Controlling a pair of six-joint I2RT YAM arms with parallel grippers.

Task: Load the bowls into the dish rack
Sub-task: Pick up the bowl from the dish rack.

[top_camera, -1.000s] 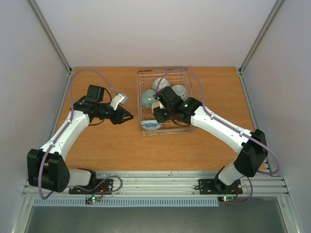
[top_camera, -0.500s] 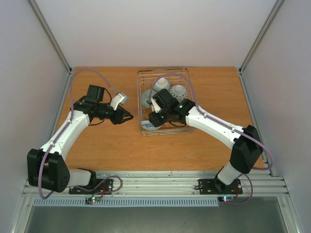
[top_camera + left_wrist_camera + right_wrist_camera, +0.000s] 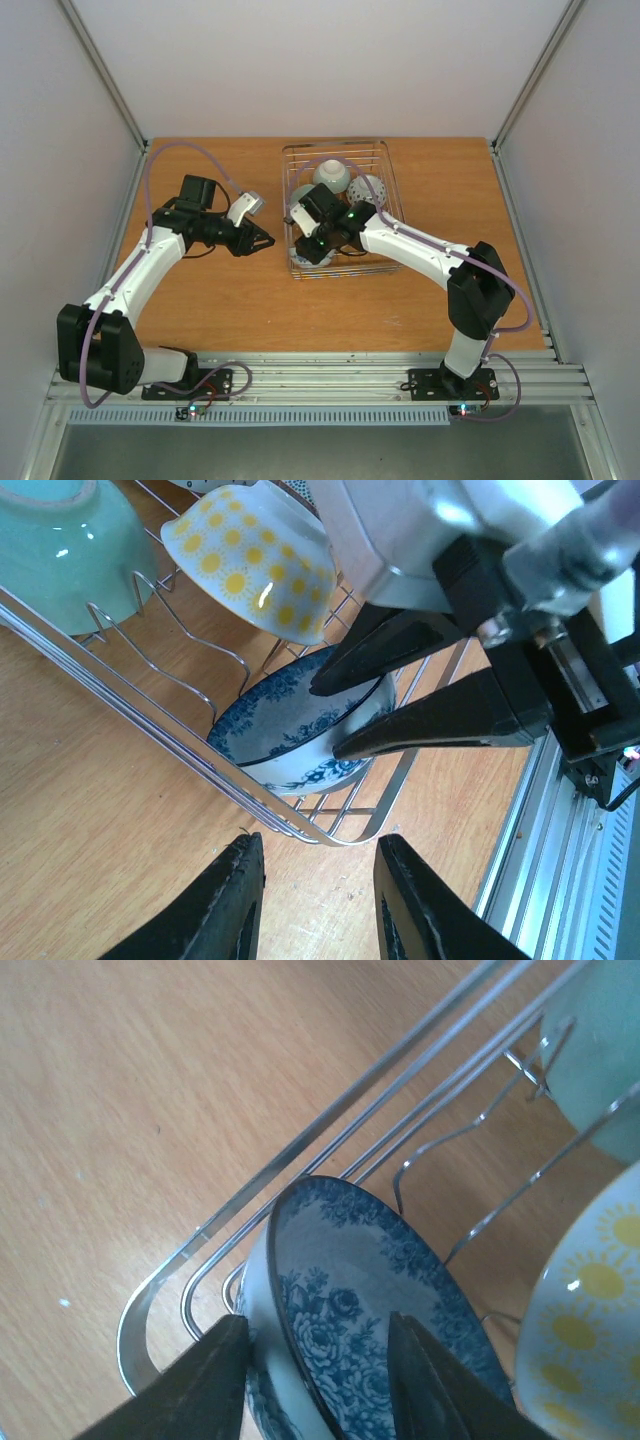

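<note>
The bowl in play is a small white one covered in dark blue flowers [image 3: 350, 1300], with a thin dark line edging its lip. It is lying tipped up on its side in the near left corner of the dish rack [image 3: 160, 725], its blue inside facing up and away from the corner wires. The right pincer [image 3: 318, 1330] is reaching down into that corner and straddling the bowl's wall. One black finger is sitting against the outer side and the other is hanging over the patterned inside. The gap between the fingers looks a little wider than the wall, so I cannot tell whether they are already pinching it. Just behind it a white bowl with yellow sun-like dots [image 3: 250, 565] is leaning on the tines, and a pale celadon bowl [image 3: 55, 540] is resting farther along the same side. Two more pale bowls are sitting toward the far end of the rack, one plain and the other with dark dots. The left pincer [image 3: 320, 842] is hovering outside the rack over the wooden surface [image 3: 330, 310] — near the same corner but apart from the wire — with its fingers partly spread and nothing between them.
</note>
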